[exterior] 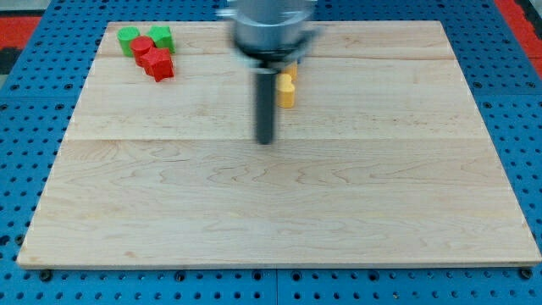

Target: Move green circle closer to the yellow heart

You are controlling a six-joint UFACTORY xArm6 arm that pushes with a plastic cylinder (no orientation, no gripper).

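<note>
Two green blocks sit top left; green circle (128, 39) touches the red blocks (151, 57), well apart from the yellow heart (286, 89). No fingers: my tip (267, 141) rides the counter (279, 212) just below-left of the heart.

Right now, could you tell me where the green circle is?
The green circle sits at the board's top-left corner, touching a red block, with the other green block just to its right.
</note>
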